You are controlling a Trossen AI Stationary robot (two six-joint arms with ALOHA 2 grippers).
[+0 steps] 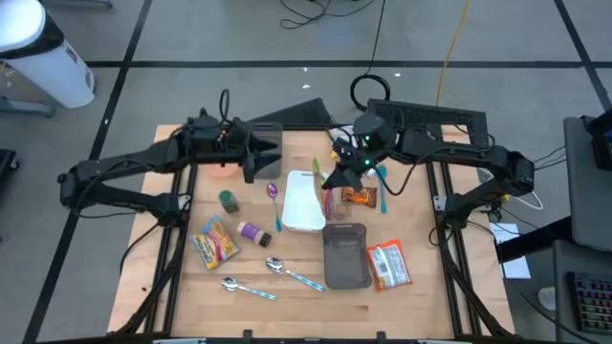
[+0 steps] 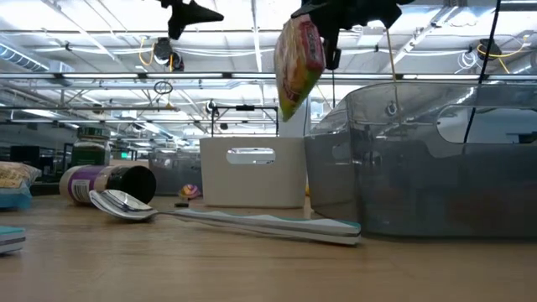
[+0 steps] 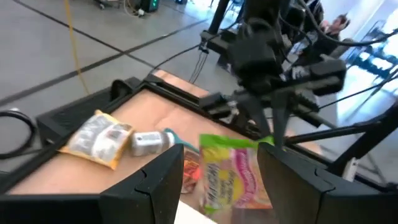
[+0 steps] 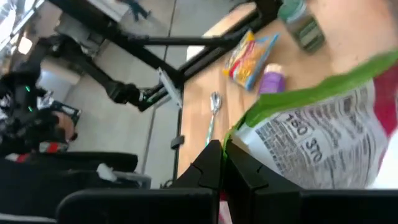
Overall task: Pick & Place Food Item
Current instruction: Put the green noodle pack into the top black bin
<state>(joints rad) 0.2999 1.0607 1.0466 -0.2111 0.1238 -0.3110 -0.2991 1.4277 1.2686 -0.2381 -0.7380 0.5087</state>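
Right claw is clamped on the top edge of the green-and-pink snack bag, dangling it above the surface beside the white tray, while left claw hovers parted, empty.

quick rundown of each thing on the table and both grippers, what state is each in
right gripper: shut on the green and pink snack bag, lifted clear of the table
left gripper: open, empty
white bin: upright, empty
grey bin: upright, empty
purple jar: lying on its side
green jar: standing upright
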